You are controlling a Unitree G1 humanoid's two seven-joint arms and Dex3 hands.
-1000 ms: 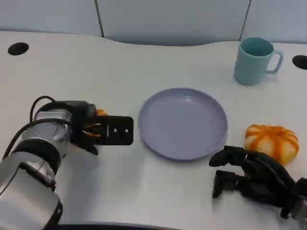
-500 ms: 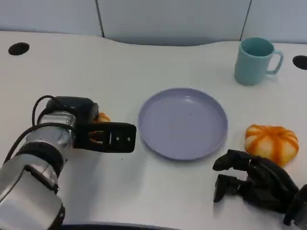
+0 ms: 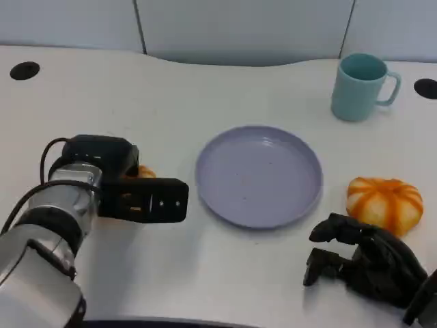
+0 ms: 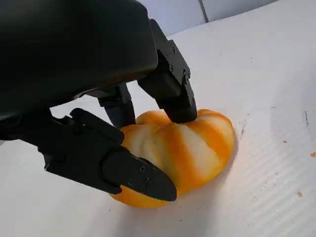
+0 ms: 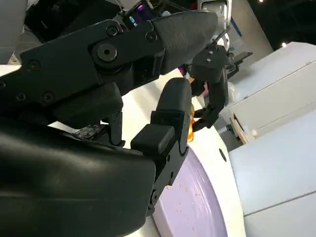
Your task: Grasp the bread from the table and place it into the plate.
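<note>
An orange-and-white striped bread (image 4: 192, 148) lies on the white table left of the lilac plate (image 3: 300, 198). My left hand (image 3: 133, 195) covers it from above, so just an orange sliver of the bread (image 3: 145, 171) shows in the head view. In the left wrist view its fingers (image 4: 170, 91) press on the bread's top and the thumb (image 4: 123, 168) lies against its near side. The bread still sits on the table. My right hand (image 3: 362, 263) rests near the front right edge, fingers curled in with nothing in them.
A second striped bread (image 3: 384, 203) lies right of the plate, just beyond my right hand. A teal mug (image 3: 360, 87) stands at the back right. Dark round holes (image 3: 24, 70) mark the table's far corners. The plate (image 5: 192, 207) is bare.
My left hand has settled lower over the bread and its fingers have closed in, hiding most of the orange. My right hand has drifted slightly toward the front edge.
</note>
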